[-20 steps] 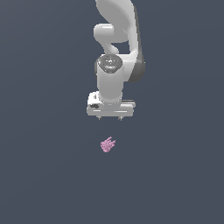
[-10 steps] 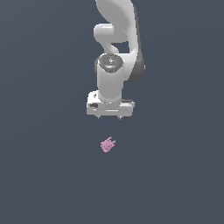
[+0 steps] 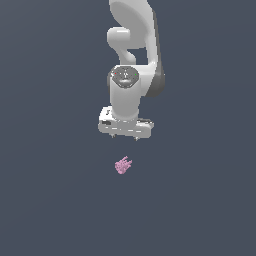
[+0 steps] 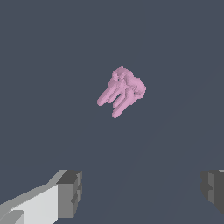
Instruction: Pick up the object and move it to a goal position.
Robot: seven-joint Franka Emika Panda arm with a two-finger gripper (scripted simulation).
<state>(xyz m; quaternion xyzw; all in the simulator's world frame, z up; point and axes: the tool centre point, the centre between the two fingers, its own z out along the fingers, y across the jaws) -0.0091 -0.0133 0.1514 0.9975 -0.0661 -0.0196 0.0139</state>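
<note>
The object [image 3: 123, 165] is a tiny pink-lilac lumpy clump with spiky prongs, lying on the dark grey surface. It also shows in the wrist view [image 4: 122, 90], where the prongs point away from its bumpy body. My white gripper [image 3: 125, 136] hangs above the object, a short gap away from it. The gripper is open and empty. In the wrist view its two grey fingertips [image 4: 70, 193] stand wide apart, with the object beyond them and not between them.
The white arm [image 3: 132, 60] rises behind the gripper toward the top of the exterior view. The flat dark grey surface [image 3: 55, 200] fills the view all around.
The gripper has turned slightly about its vertical axis and shifted a little. The object has not moved.
</note>
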